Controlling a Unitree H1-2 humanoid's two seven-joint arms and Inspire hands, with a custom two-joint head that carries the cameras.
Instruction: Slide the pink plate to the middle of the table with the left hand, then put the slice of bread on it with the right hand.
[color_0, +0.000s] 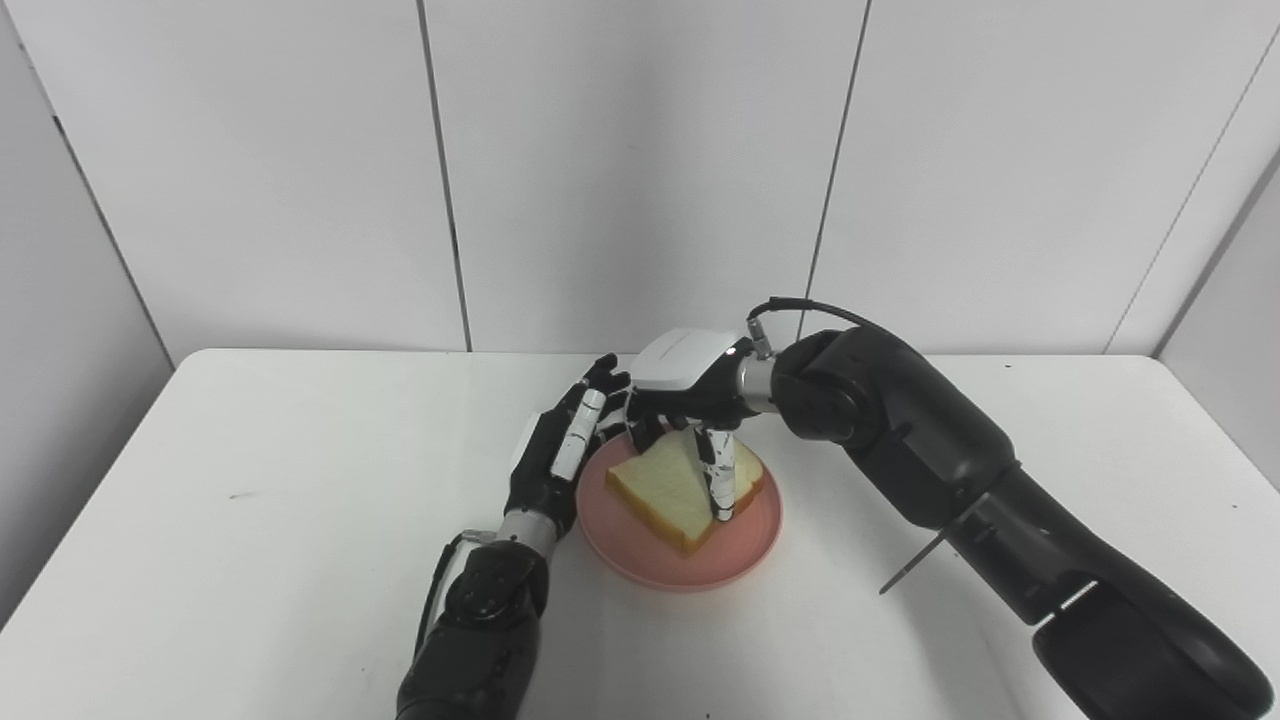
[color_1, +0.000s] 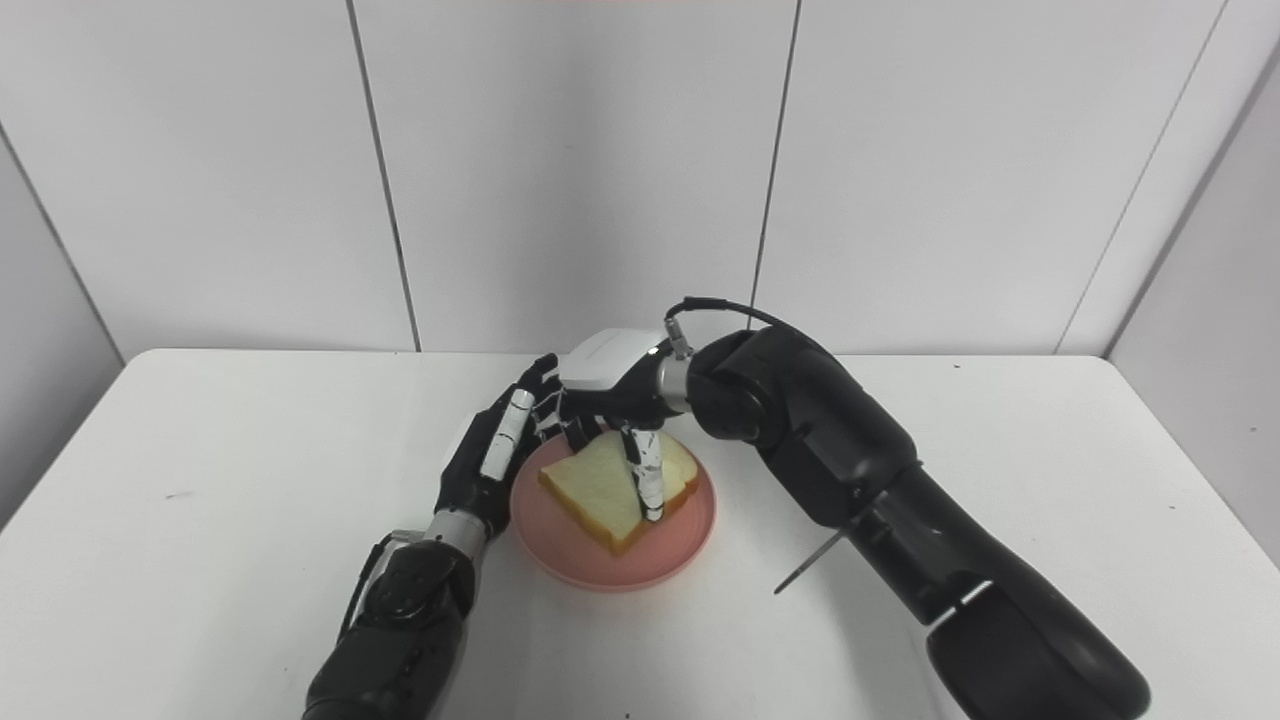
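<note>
Square slice of pale bread (color_0: 672, 492) lies on round pink plate (color_0: 742, 550), mid white bench (color_0: 250, 470). My right hand (color_0: 690, 385) above it, fingers (color_0: 718, 485) apparently pinching slice. Left hand (color_0: 560, 450) flat beside plate rim, fingers straight. I'd release gently, lift straight up.

A white counter (color_0: 250, 480) with rounded far corners fills the lower half of both views; its surface is matte, with a few small dark specks; behind it stands a wall of pale grey-white panels (color_0: 640, 170), split by thin dark vertical seams; angled side panels close in at left and right; the light is even and soft.
</note>
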